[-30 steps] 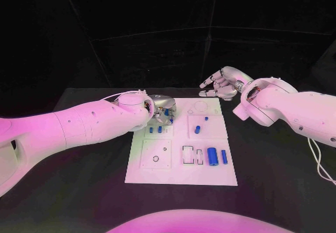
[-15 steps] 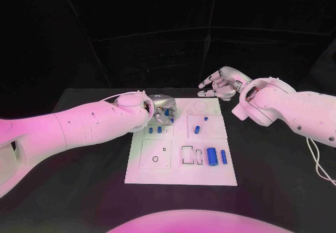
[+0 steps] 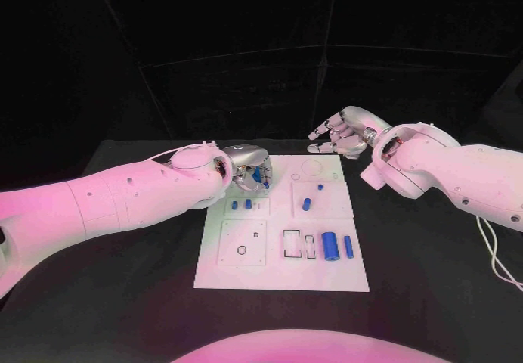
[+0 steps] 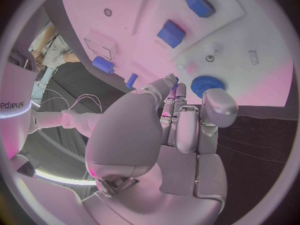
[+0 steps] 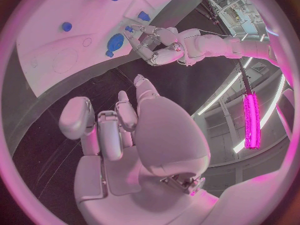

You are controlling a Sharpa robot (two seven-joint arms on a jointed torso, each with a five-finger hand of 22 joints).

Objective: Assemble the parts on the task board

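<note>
The task board (image 3: 281,261) lies flat in the middle of the black worktop (image 3: 436,280), with its long side running from near to far.

The left hand (image 3: 249,168) hovers over the far-left corner of the board. In the left wrist view its fingers (image 4: 186,130) are curled in close together, and the blue gear (image 4: 206,84) sits right at their tips. It cannot be determined whether the fingers grip the gear or only touch it. In the right wrist view the same gear (image 5: 115,44) appears just beside the left hand's fingertips, over the white board surface.

The right hand (image 3: 347,130) is raised above the worktop beyond the far-right corner of the board, clear of it. Its fingers (image 5: 106,127) are loosely spread and hold nothing.

Parts on the board, as seen in the head view:
- 2 small blue blocks (image 3: 241,203) sit side by side on the left half, just near of the left hand.
- 1 short blue peg (image 3: 308,202) lies on the right half, with a smaller blue piece (image 3: 322,184) just beyond it.
- 1 thick blue cylinder (image 3: 329,246) and 1 thin blue cylinder (image 3: 349,246) lie parallel on the near-right part, just beside each other.
- A rectangular recess (image 3: 291,242) sits immediately left of the thick cylinder.
</note>
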